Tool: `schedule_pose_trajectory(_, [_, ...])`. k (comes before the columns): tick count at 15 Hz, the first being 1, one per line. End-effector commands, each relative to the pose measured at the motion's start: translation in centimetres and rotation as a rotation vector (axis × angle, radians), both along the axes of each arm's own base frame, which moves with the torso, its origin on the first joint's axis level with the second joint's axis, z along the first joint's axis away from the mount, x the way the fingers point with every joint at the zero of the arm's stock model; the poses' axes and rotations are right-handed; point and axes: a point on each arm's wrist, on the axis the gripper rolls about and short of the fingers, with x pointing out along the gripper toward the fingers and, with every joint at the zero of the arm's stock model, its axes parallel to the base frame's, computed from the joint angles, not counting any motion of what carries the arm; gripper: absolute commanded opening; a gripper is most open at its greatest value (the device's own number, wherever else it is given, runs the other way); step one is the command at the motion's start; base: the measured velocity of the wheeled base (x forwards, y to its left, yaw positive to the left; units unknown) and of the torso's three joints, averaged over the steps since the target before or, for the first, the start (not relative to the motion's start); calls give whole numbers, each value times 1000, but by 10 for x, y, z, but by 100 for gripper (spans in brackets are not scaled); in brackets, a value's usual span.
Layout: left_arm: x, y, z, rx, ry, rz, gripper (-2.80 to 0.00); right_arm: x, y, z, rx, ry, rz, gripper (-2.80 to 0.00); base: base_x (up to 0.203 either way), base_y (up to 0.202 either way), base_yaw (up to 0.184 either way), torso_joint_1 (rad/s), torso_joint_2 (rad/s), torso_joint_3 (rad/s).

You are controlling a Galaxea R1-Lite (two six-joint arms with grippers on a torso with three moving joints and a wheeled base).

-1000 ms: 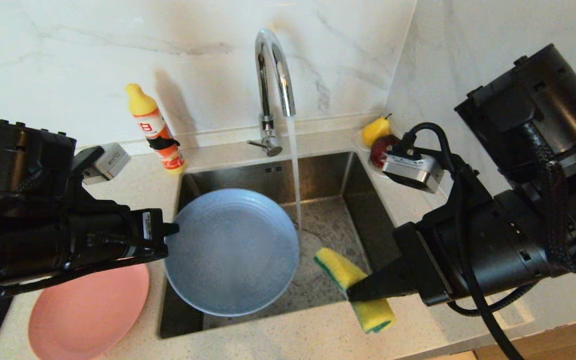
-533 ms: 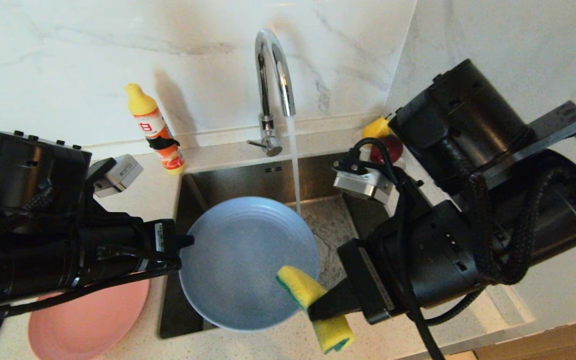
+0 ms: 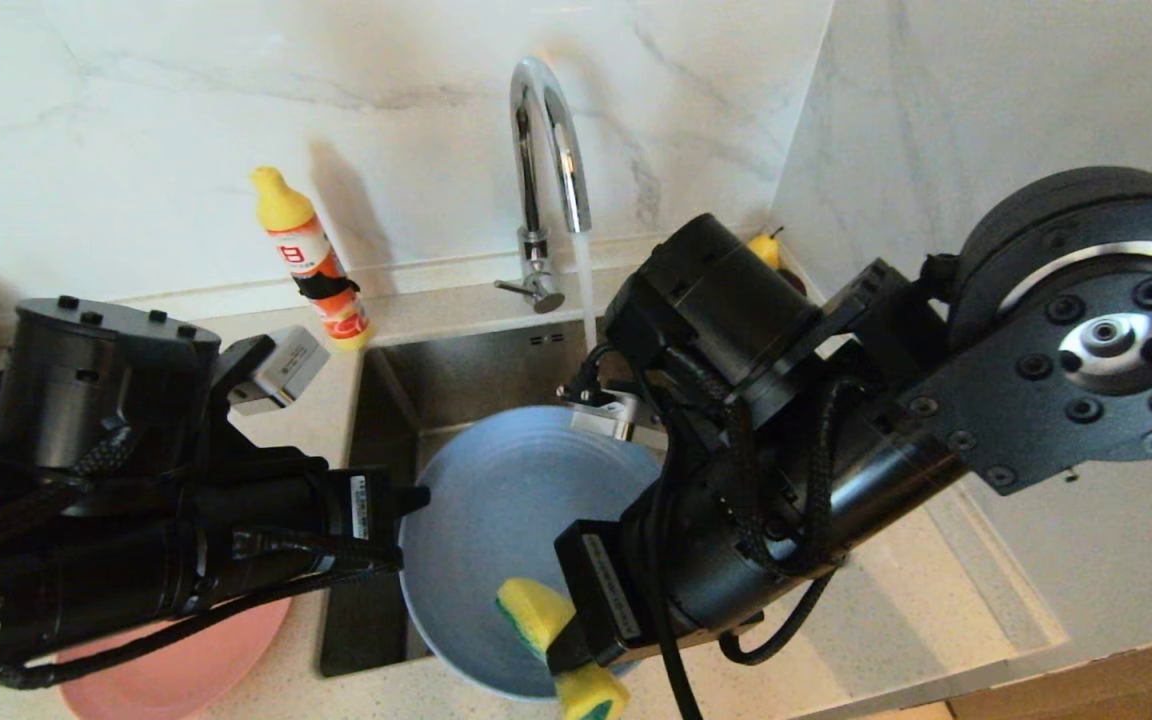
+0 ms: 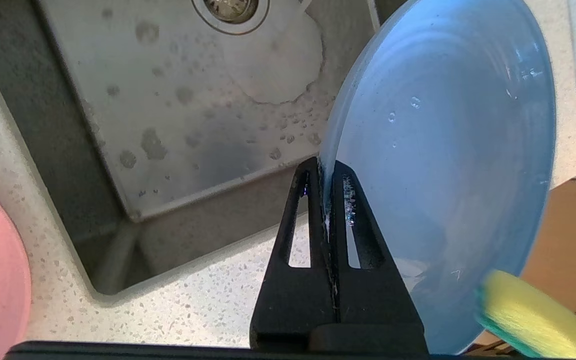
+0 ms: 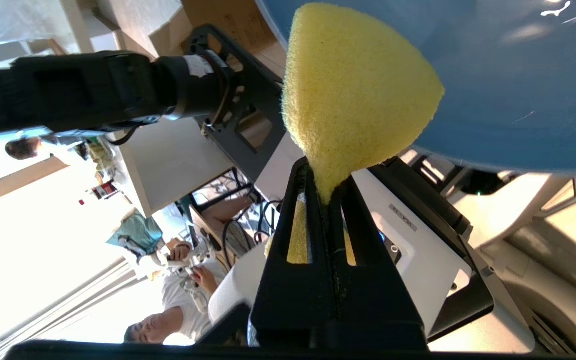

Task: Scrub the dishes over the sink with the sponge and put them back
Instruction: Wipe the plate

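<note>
At the front left corner of the speckled surface [image 3: 456,690] lies the pink plate [image 3: 186,665], partly hidden under the left arm. The left end effector [image 4: 326,170] reaches in from the left over the left rim of the sink [image 3: 456,370], its fingers clamped tight on the left edge of the grey-blue plate [image 3: 496,520]. The plate is held tilted above the front half of the basin, with its near rim over the front edge of the sink; in the left wrist view beads of water sit on its face. At the back of the surface, just beside the sink's back left corner, stands an orange bottle with a yellow cap [image 3: 311,260]. The chrome tap [image 3: 546,140] rises behind the middle of the sink's back edge and a thin stream of water [image 3: 586,290] falls from its spout. The right end effector [image 5: 326,192] comes in from the right across the sink, pinched shut on the waist of the sponge [image 3: 546,640], whose green scouring side is turned toward the lower part of the plate's face, near the front edge of the sink. In the back right corner of the surface the tip of a yellow pear [image 3: 764,247] shows behind the right arm.
</note>
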Motion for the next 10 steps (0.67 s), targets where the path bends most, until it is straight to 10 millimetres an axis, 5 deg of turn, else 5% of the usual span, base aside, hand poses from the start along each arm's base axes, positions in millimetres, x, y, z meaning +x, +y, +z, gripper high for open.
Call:
schedule_pose_trajectory(1, [-1,-1,-4,6,15,-3,-280,8,15,-14,-30,30,0,-280,0,0,0,0,0,0])
schedule_pose_trajectory(10, [-4,0,-15,12,2,-12,-280,7,38,-25,-67,37,16,-280,0,0,0,0,0,0])
